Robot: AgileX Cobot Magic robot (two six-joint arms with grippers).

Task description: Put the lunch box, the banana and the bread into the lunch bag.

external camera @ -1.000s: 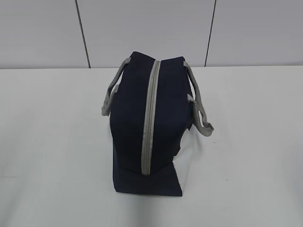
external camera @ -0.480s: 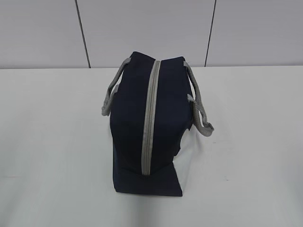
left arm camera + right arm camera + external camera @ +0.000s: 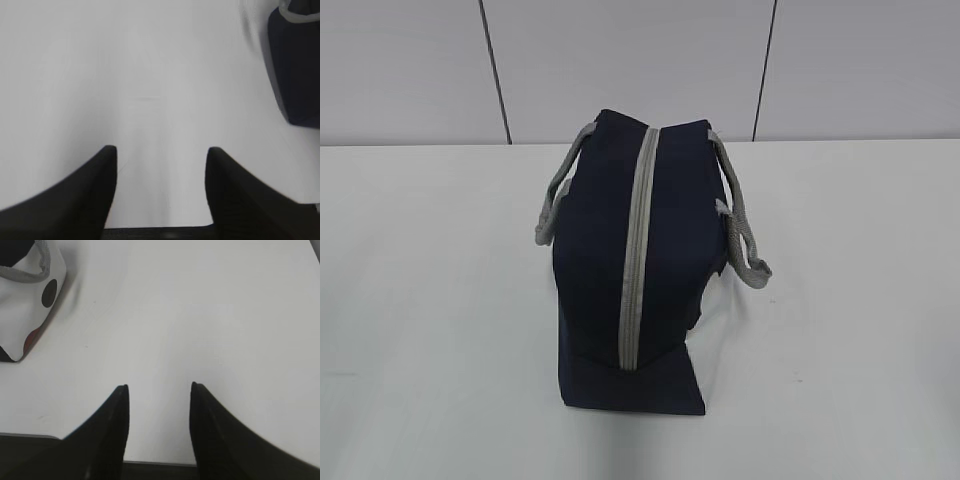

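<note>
1. The exterior view shows the lunch bag (image 3: 635, 270) standing alone in the middle of the white counter (image 3: 430, 300), its far end close to the counter's back edge below the grey wall panels (image 3: 620, 60). Neither arm appears in this view.
2. The grey zipper (image 3: 636, 255) runs along the bag's top from the far end toward the near end and looks closed along its whole length.
3. One grey webbing handle (image 3: 556, 195) droops off the bag's left side, and the other handle (image 3: 740, 230) hangs off the right side, its loop in the air above the counter.
4. The lunch box, the banana and the bread show in no view; whether they are inside the closed bag cannot be told.
5. Only the left wrist view shows the left claw (image 3: 161, 152): its two dark fingers stand moderately apart over bare counter, with nothing between them. A navy corner of the bag sits at the upper right of this view, well apart from the claw.
6. Only the right wrist view shows the right claw (image 3: 158, 389), fingers somewhat closer together, also holding nothing above bare counter.
7. In that view's upper left corner lies a white side panel with dark dots (image 3: 35, 305) beneath a grey strap, a face that the exterior view does not show.
</note>
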